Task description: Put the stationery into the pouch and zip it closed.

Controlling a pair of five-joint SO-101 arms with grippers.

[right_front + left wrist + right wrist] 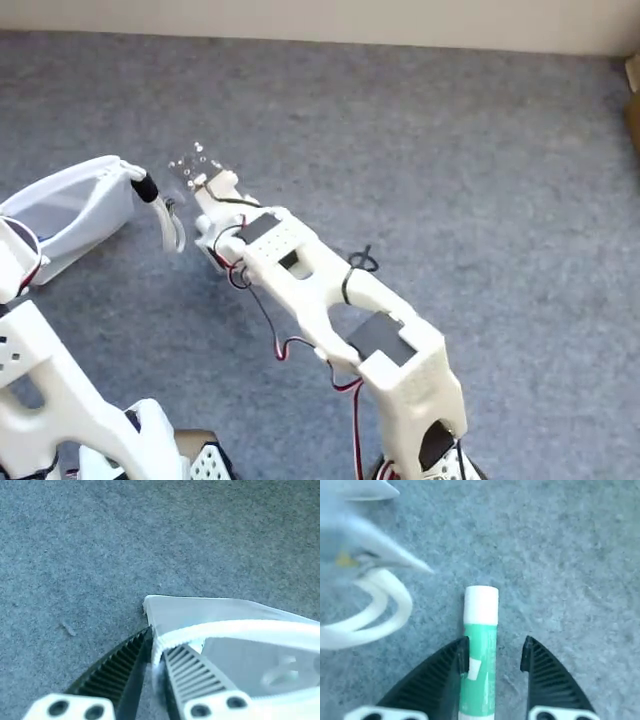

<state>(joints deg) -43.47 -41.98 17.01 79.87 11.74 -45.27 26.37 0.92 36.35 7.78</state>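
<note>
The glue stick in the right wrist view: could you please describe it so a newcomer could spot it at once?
On the grey surface, find the right gripper, just beside the white pouch that the left gripper pinches. The glue stick sits between its open jaws. Green body, white cap; pouch and strap are white.

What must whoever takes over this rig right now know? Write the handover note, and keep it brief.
Left gripper: shut on the rim of the pouch, holding it up off the grey carpet.
Right gripper: open, with the glue stick between its fingers, just outside the pouch.
Done: pouch gripped, zip not closed.
Left: grip the glue stick, put it into the pouch, zip it closed.
</note>
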